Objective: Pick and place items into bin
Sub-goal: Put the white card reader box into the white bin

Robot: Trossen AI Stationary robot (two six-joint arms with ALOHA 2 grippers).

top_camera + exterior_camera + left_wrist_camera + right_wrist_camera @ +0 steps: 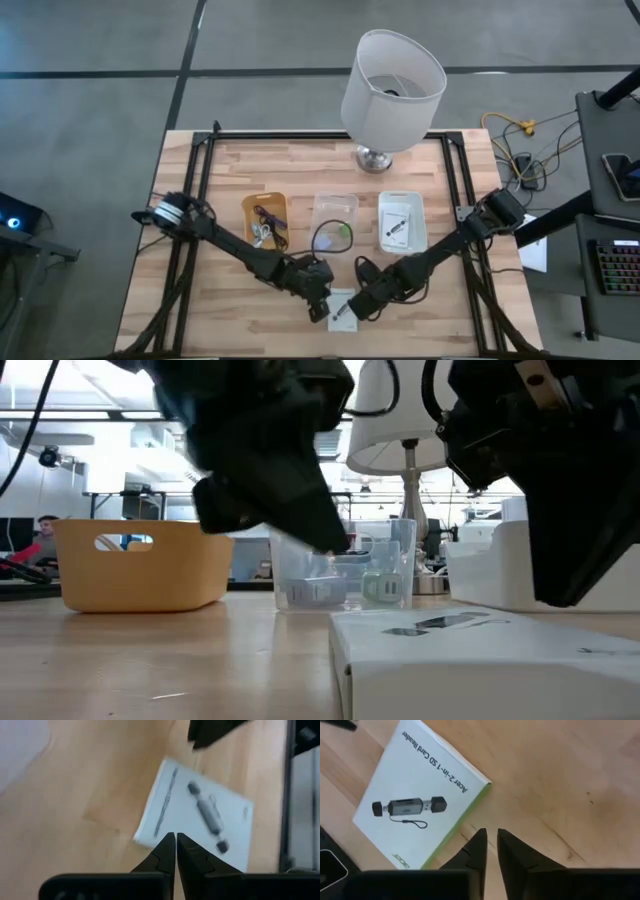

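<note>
A white printed card-reader box (pixel 343 309) lies flat on the wood near the table's near edge, also seen as the box (pixel 200 815), the box (pixel 415 795) and the box (pixel 480 660). My left gripper (pixel 321 306) hovers over the box's left edge, its fingers shut (pixel 176 838). My right gripper (pixel 356 304) is just right of the box, its fingers (pixel 491 836) a narrow gap apart over bare wood beside the box's green edge. In the low view both grippers hang above the box. The black cable (pixel 366 268) loop by the right arm is the arm's own.
Three bins stand in a row mid-table: an orange bin (pixel 247 212) with several cables, a clear bin (pixel 334 200) with a lilac piece and a green piece, and a white bin (pixel 402 197) with a printed packet. A large white lamp (pixel 392 85) stands at the far edge.
</note>
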